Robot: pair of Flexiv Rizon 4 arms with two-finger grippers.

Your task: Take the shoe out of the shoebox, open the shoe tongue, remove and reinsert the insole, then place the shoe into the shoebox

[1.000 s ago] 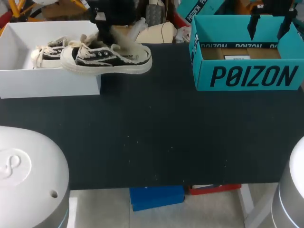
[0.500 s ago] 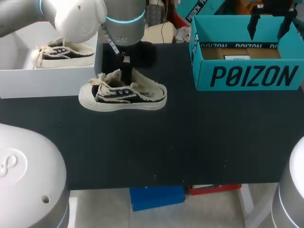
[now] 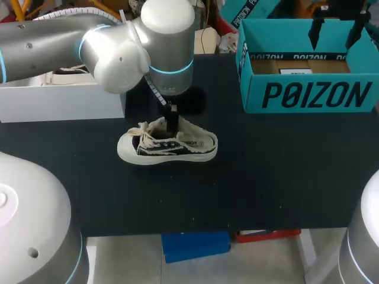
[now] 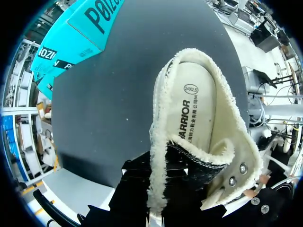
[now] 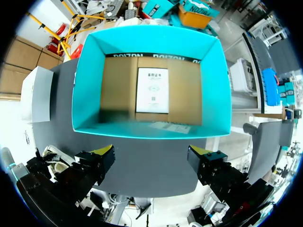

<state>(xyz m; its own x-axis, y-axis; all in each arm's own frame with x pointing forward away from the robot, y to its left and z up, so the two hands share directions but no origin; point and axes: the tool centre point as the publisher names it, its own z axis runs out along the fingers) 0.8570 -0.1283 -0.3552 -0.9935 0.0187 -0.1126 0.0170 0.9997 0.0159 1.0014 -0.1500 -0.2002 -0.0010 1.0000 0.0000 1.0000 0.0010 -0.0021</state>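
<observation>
Item: black-and-cream sneaker, sole down, left of the surface's middle, toe toward my left, heel toward my right. Whether the sole touches cannot be told. Frayed cream collar; insole in place.

Left pincer: closed on the sneaker's collar wall, one finger inside and one outside. Left arm comes down from over the white shoebox.

White shoebox: far left edge, apart from the sneaker; a second sneaker inside, mostly hidden by the arm.

Teal shoebox: far right corner, open, a paper sheet on its brown floor.

Right pincer: fingers spread wide, holding nothing, above the teal shoebox's near wall.

Open room: bare surface between the sneaker and the teal shoebox, and from the sneaker to the front edge.
</observation>
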